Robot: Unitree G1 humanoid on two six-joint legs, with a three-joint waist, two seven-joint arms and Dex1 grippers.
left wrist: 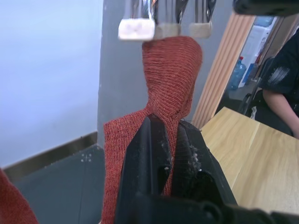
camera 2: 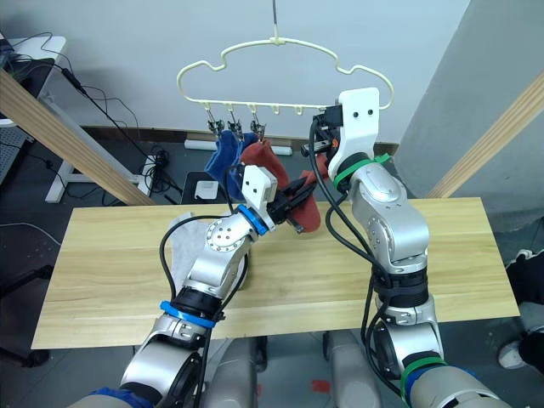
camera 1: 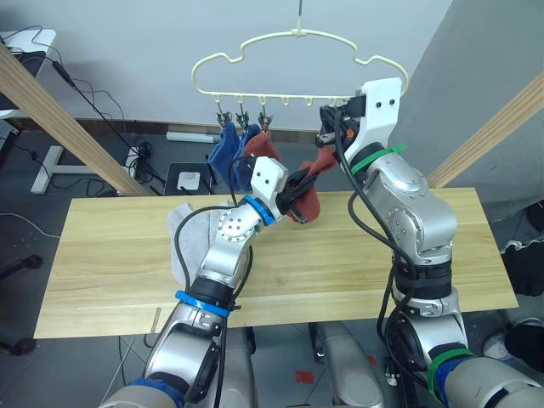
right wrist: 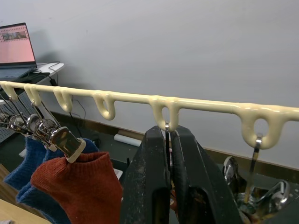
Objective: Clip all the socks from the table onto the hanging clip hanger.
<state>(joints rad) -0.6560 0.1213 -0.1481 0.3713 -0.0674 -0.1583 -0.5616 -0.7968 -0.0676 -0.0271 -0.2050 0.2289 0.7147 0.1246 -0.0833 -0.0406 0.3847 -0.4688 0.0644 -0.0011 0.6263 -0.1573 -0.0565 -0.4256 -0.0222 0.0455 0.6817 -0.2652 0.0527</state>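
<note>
The table (camera 1: 357, 255) runs left to right, with two light grey socks (camera 1: 180, 242) lying on its left part. Above it hangs the clip hanger (camera 1: 297, 64), its bar level. The right gripper (right wrist: 169, 154) is closed on a clip (right wrist: 167, 140). The left gripper (left wrist: 170, 140) pinches a rust-red sock (left wrist: 170, 70) that it holds up to that clip.

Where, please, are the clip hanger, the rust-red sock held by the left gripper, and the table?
clip hanger (camera 1: 223, 59): left eye view, top wire.
rust-red sock (left wrist: 173, 74): left wrist view, upper fabric.
table (camera 1: 110, 255): left eye view, bare wood.

rust-red sock (left wrist: 170, 74): ribbed knit cloth, matt | clip hanger (right wrist: 196, 105): smooth glossy coating | table (camera 1: 340, 263): matt wood
</note>
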